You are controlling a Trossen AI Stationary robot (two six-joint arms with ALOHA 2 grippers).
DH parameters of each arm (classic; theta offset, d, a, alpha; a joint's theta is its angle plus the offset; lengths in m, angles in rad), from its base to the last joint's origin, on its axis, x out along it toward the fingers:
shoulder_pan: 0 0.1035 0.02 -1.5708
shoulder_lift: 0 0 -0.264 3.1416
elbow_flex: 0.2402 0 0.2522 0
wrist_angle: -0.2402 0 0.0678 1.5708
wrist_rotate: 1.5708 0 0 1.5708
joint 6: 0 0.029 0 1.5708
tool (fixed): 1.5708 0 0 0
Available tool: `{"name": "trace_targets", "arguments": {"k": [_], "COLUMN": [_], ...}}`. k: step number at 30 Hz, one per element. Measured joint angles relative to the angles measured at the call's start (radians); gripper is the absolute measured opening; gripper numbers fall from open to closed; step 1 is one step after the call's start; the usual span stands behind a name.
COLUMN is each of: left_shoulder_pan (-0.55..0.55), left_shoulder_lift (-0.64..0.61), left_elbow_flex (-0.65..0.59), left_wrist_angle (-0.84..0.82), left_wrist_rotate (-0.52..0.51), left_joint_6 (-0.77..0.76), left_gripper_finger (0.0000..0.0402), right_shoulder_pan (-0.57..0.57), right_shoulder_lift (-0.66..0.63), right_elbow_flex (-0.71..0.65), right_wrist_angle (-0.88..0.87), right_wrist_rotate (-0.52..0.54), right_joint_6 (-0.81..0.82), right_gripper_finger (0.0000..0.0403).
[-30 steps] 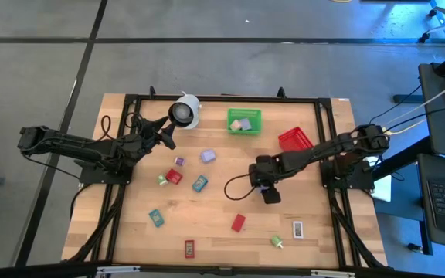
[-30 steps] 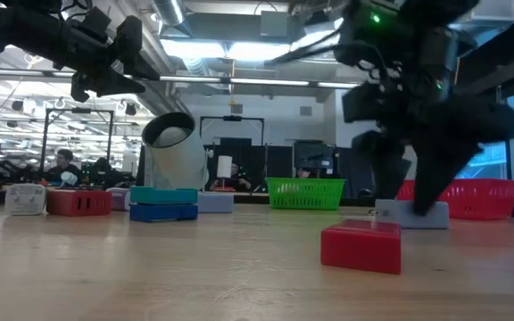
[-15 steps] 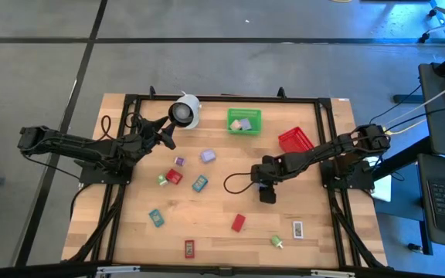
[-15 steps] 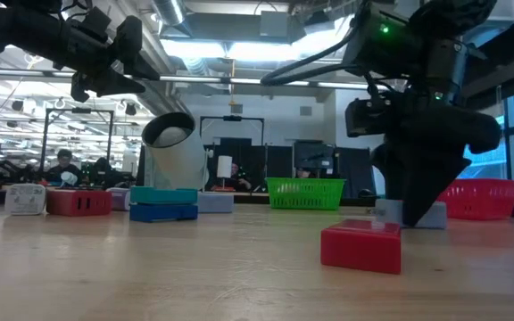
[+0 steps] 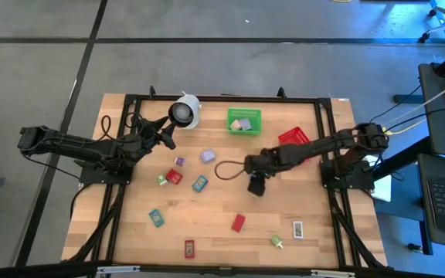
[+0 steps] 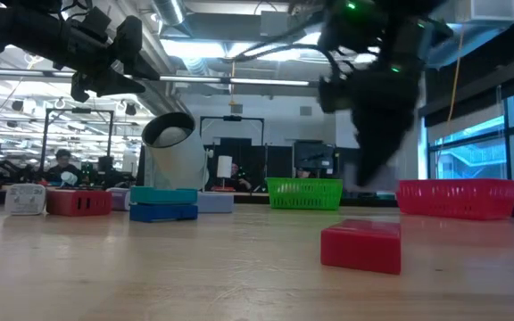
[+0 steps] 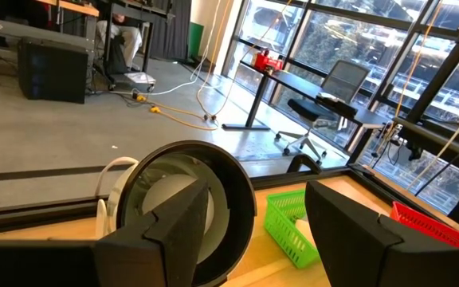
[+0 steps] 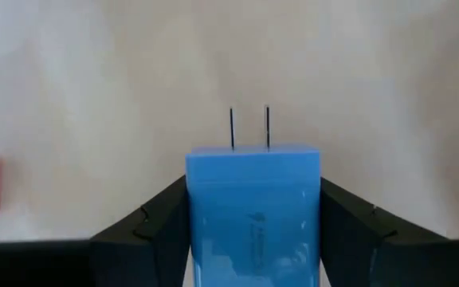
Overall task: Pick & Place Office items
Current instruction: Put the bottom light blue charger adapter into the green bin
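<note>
My right gripper pinches a blue plastic two-pronged plug block; it could slip if I swing toward twelve o'clock too fast. My left gripper hangs spread.

My right pincer has swung from the tabletop's right centre toward the middle, narrowing as it went, and now clamps a blue packet between its fingers, lifted from where it lay beside the red block.
</note>
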Motion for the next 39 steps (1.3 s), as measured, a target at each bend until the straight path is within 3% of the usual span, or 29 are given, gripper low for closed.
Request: {"name": "trace_targets", "arguments": {"k": [9, 12, 18, 24, 27, 34, 39], "left_shoulder_pan": [0.0, 0.0, 0.0, 0.0, 0.0, 0.0, 0.0], "left_shoulder_lift": [0.0, 0.0, 0.0, 0.0, 0.0, 0.0, 0.0], "left_elbow_flex": [0.0, 0.0, 0.0, 0.0, 0.0, 0.0, 0.0], "left_wrist_angle": [0.0, 0.0, 0.0, 0.0, 0.0, 0.0, 0.0], "left_wrist_rotate": [0.0, 0.0, 0.0, 0.0, 0.0, 0.0, 0.0], "left_joint_6": [0.0, 0.0, 0.0, 0.0, 0.0, 0.0, 0.0], "left_gripper_finger": [0.0208, 0.0208, 0.0208, 0.0208, 0.0208, 0.0208, 0.0208], "right_shoulder_pan": [-0.123, -0.161, -0.189, -0.192, -0.208, -0.32, -0.394], "right_shoulder_lift": [-0.001, -0.002, -0.002, -0.003, -0.003, -0.003, -0.003], "right_elbow_flex": [0.34, 0.455, 0.588, 0.612, 0.612, 0.569, 0.423], "right_wrist_angle": [0.033, 0.043, 0.189, 0.356, 0.348, 0.178, 0.103], "right_wrist_rotate": [0.451, 0.511, 0.517, 0.293, 0.281, 0.313, 0.313], "right_joint_6": [-0.14, -0.153, -0.274, -0.484, -0.523, -0.383, -0.204], "right_gripper_finger": [0.0209, 0.021, 0.0215, 0.0217, 0.0219, 0.0217, 0.0217]}}
